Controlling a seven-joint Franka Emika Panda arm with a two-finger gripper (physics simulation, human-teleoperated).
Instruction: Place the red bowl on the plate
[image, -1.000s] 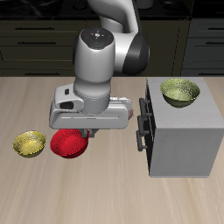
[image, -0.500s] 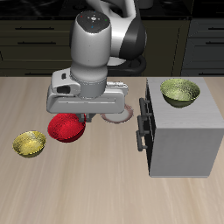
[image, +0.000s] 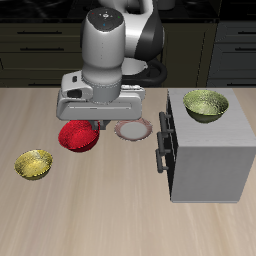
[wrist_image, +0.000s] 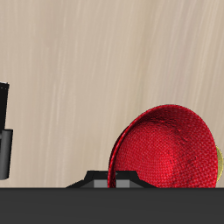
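My gripper (image: 96, 126) is shut on the rim of the red bowl (image: 76, 136) and holds it tilted above the table. The bowl fills much of the wrist view (wrist_image: 171, 149), with its speckled red inside showing. The plate (image: 135, 130), with a pinkish-brown rim and pale centre, lies on the table just beside the gripper, between it and the grey cabinet. Its back edge is hidden by the gripper body. The bowl hangs beside the plate, not over it.
A yellow-green bowl (image: 34, 164) sits on the table nearer the front edge. A grey cabinet (image: 208, 160) with a dark handle (image: 161, 140) stands beside the plate, with another yellow-green bowl (image: 206, 105) on top.
The gripper has carried the red bowl up off the table and farther back, toward the plate. The plate has come into view from under the arm.
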